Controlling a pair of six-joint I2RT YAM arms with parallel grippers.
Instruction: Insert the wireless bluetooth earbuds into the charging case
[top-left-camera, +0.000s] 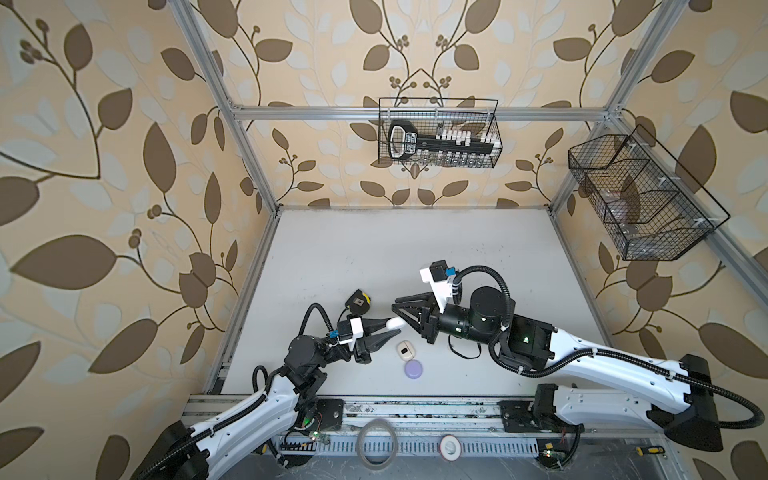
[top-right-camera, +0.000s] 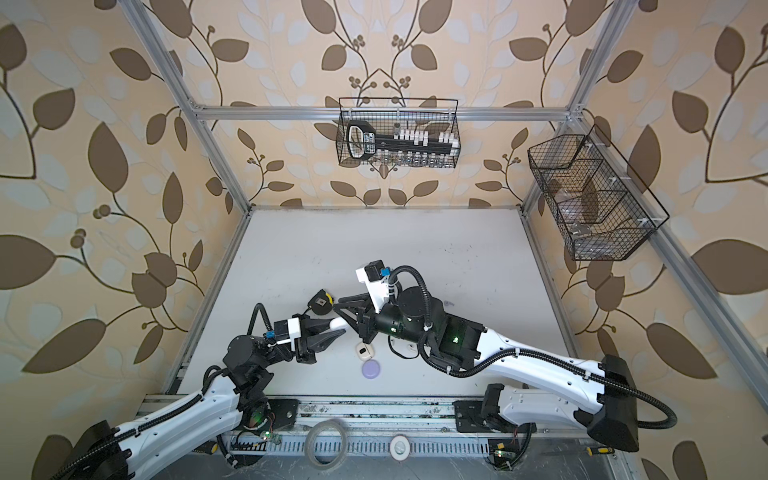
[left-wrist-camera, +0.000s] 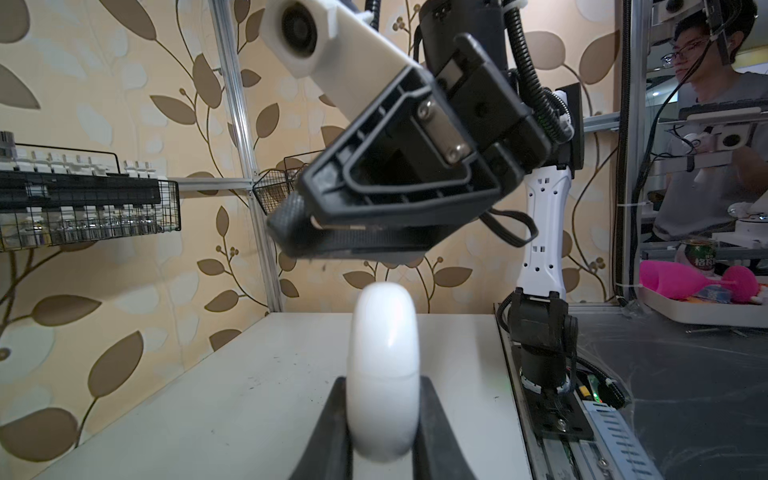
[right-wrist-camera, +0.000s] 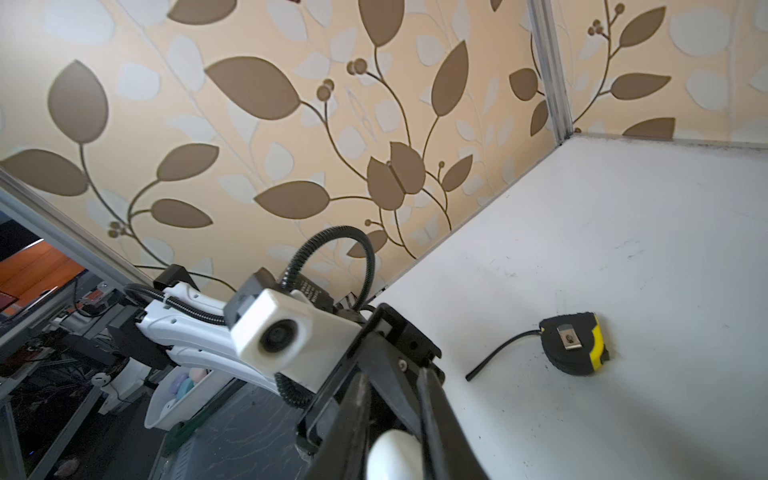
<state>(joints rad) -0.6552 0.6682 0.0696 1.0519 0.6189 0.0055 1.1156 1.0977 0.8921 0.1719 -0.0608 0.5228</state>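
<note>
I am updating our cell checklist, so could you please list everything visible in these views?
white case: one, white, clamped in the left end effector
cream case: one, cream, on the table near the front
lavender case: one, lavender, on the table in front of the cream case
tape measure: one, black and yellow, on the table left of centre
back wire basket: one, black, back rail
side wire basket: one, black, right wall
tape rolls: two, one greyish and one smaller white, front ledge
loose earbuds: none that I can make out
left end effector: one, black, shut on the white case
right end effector: one, black, tip close to the white case, opening unclear
</note>
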